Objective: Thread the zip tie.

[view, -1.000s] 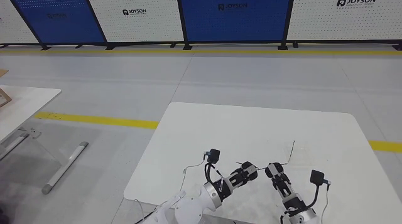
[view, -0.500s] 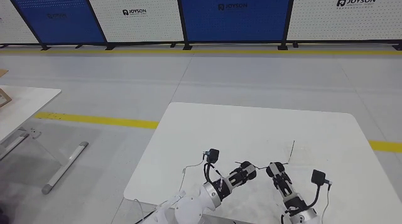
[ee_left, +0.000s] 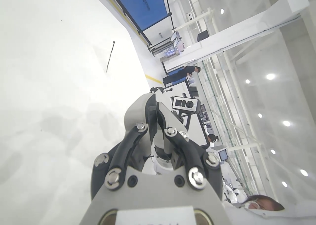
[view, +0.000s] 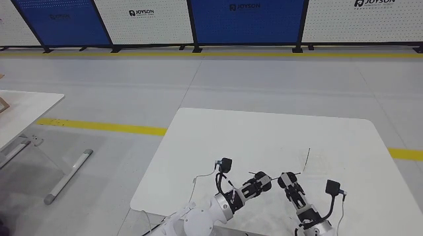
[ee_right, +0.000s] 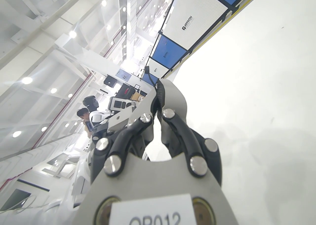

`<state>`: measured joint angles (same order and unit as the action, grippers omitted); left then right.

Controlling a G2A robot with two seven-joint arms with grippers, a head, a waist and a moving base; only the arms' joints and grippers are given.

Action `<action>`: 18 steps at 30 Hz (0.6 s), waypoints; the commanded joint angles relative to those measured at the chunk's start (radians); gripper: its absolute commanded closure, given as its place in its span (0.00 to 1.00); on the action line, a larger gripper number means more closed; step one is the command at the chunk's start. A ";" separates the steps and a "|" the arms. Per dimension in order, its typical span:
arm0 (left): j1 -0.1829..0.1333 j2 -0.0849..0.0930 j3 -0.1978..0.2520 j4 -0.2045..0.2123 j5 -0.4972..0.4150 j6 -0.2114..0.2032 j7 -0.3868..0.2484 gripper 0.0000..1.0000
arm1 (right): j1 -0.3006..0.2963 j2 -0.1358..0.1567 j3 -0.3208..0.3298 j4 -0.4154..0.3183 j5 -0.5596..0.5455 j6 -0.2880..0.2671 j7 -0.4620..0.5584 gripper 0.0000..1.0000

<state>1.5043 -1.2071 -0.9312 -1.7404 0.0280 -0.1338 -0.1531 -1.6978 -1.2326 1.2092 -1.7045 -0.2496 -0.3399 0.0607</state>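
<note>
Zip tie [ee_right: 147, 73] over our white table [view: 264, 137], panel fence [view: 244, 11] behind: right gripper [ee_right: 158, 85] clamps it, left gripper [ee_left: 155, 98] closed alongside.

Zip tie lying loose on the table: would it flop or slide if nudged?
The zip tie is a thin, slightly bent strip, so it probably flexes when lifted. Flat on the smooth table, it would likely slide, not roll, and seems very light.

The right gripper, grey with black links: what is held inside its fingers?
A thin black plastic zip tie sticks out past the tip of the right gripper, its head end free. The part clamped inside is covered.
</note>
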 commanded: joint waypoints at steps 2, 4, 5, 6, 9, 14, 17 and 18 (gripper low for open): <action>-0.001 0.000 0.001 0.002 0.004 -0.002 0.000 1.00 | 0.003 -0.001 -0.006 0.000 0.000 0.000 0.009 1.00; -0.001 0.000 0.002 0.002 0.005 -0.002 0.002 1.00 | 0.000 -0.001 -0.007 -0.009 0.006 0.000 0.008 1.00; 0.000 0.000 0.001 0.002 0.005 -0.002 0.003 1.00 | -0.002 -0.001 -0.006 -0.013 0.009 0.000 0.004 1.00; 0.000 0.000 0.001 0.002 0.005 -0.002 0.003 1.00 | -0.004 0.000 -0.005 -0.016 0.011 0.000 0.003 1.00; 0.003 0.001 0.000 -0.001 0.006 -0.004 0.002 1.00 | -0.006 0.001 -0.003 -0.020 0.017 0.000 0.005 1.00; 0.005 0.001 0.000 -0.004 0.008 -0.007 0.003 1.00 | -0.008 0.003 -0.003 -0.023 0.024 0.000 0.007 1.00; 0.005 0.001 -0.001 -0.003 0.006 -0.008 0.004 1.00 | -0.003 0.004 0.002 -0.004 0.020 0.000 0.002 1.00; 0.006 0.002 -0.002 -0.003 0.005 -0.010 0.004 1.00 | -0.001 0.004 0.002 0.001 0.018 0.000 0.002 1.00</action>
<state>1.5097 -1.2057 -0.9323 -1.7438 0.0340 -0.1423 -0.1488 -1.7011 -1.2288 1.2112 -1.7084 -0.2295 -0.3400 0.0626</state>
